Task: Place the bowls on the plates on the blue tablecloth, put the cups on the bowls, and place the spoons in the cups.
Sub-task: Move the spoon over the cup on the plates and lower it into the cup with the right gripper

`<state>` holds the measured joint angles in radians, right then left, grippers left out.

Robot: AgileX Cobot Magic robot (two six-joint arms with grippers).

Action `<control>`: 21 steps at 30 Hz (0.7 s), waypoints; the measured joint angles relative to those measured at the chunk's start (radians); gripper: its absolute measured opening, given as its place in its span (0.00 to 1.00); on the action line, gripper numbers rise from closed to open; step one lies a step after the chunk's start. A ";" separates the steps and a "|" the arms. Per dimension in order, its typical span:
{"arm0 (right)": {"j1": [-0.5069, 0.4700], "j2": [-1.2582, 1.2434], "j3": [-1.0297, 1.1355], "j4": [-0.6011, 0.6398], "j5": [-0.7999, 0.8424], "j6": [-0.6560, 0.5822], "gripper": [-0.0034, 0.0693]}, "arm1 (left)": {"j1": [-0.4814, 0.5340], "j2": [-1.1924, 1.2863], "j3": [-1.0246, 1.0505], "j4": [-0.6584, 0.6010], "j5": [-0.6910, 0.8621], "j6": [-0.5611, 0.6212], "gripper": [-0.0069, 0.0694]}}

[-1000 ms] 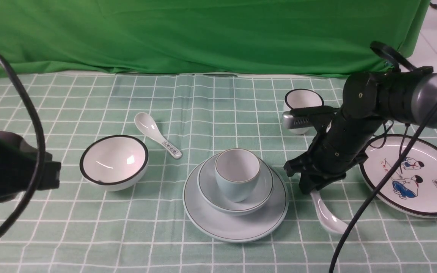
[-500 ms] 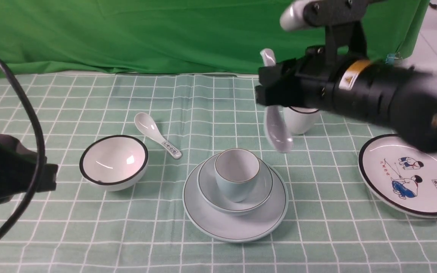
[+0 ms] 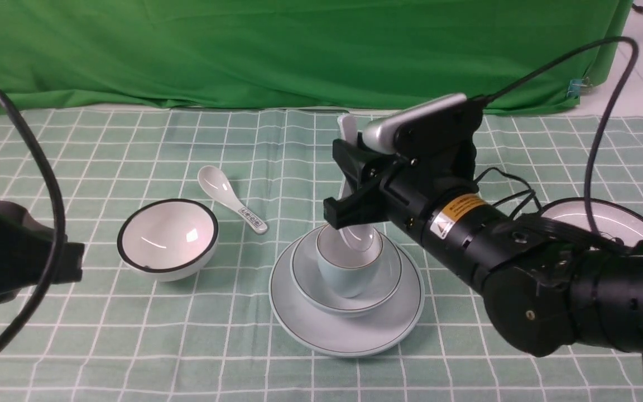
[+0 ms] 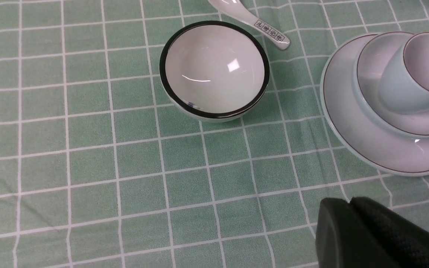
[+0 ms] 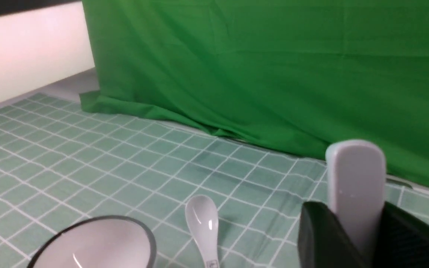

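A pale blue cup (image 3: 346, 276) stands in the pale blue bowl (image 3: 310, 273) on the pale blue plate (image 3: 349, 332), mid blue tablecloth (image 3: 132, 335). My right gripper (image 3: 349, 187) is shut on the plain white spoon (image 3: 348, 128), held upright with its scoop down inside that cup; the handle (image 5: 356, 178) rises between the fingers. The white black-rimmed bowl (image 3: 168, 237) sits on the cloth to the left, with the patterned spoon (image 3: 232, 198) behind it. My left gripper (image 4: 349, 203) hovers shut and empty near the bowl (image 4: 214, 70). The white cup is hidden.
The white plate with a black rim (image 3: 606, 215) lies at the right, mostly covered by my right arm. The green backdrop cloth (image 3: 299, 50) hangs along the table's far edge. My left arm (image 3: 14, 257) and its cable fill the left edge.
My right gripper lifted the plain spoon off the cloth at the front right, swung it up and leftward, and lowered its scoop into the pale blue cup. The left arm stayed put.
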<state>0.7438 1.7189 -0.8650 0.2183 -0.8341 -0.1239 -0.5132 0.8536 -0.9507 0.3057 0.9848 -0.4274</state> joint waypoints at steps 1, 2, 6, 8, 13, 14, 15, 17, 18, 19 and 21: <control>0.000 0.011 -0.001 -0.001 -0.005 0.000 0.29 | 0.000 0.000 0.000 -0.001 0.000 0.000 0.10; 0.000 0.024 -0.002 -0.001 -0.006 0.000 0.29 | 0.000 0.000 0.000 -0.003 0.000 0.000 0.10; 0.000 0.069 -0.013 -0.003 -0.010 0.001 0.29 | 0.000 0.000 0.000 -0.003 0.001 0.000 0.10; 0.000 0.099 -0.026 -0.004 -0.011 0.001 0.29 | 0.000 0.000 0.000 -0.003 0.001 0.000 0.10; 0.000 0.125 -0.029 -0.004 -0.011 0.001 0.29 | 0.000 0.000 0.000 -0.004 0.009 0.000 0.10; 0.000 0.127 -0.029 -0.004 -0.008 0.001 0.29 | 0.000 0.000 0.000 -0.004 0.011 0.000 0.10; 0.000 0.128 -0.029 -0.004 -0.003 0.001 0.29 | 0.000 0.000 0.000 -0.005 0.014 0.000 0.10; 0.000 0.129 -0.029 -0.004 0.010 0.001 0.32 | 0.000 0.000 0.000 -0.006 0.019 0.000 0.10; 0.000 0.129 -0.029 -0.004 0.017 0.001 0.35 | 0.000 0.000 0.000 -0.006 0.021 0.000 0.10; 0.000 0.129 -0.029 -0.004 0.024 0.001 0.38 | 0.000 0.000 0.000 -0.006 0.022 0.000 0.10; 0.000 0.129 -0.029 -0.004 0.035 0.001 0.43 | 0.000 0.000 0.000 -0.006 0.023 0.000 0.10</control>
<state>0.7438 1.8474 -0.8942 0.2143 -0.7988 -0.1226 -0.5132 0.8536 -0.9507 0.2994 1.0082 -0.4274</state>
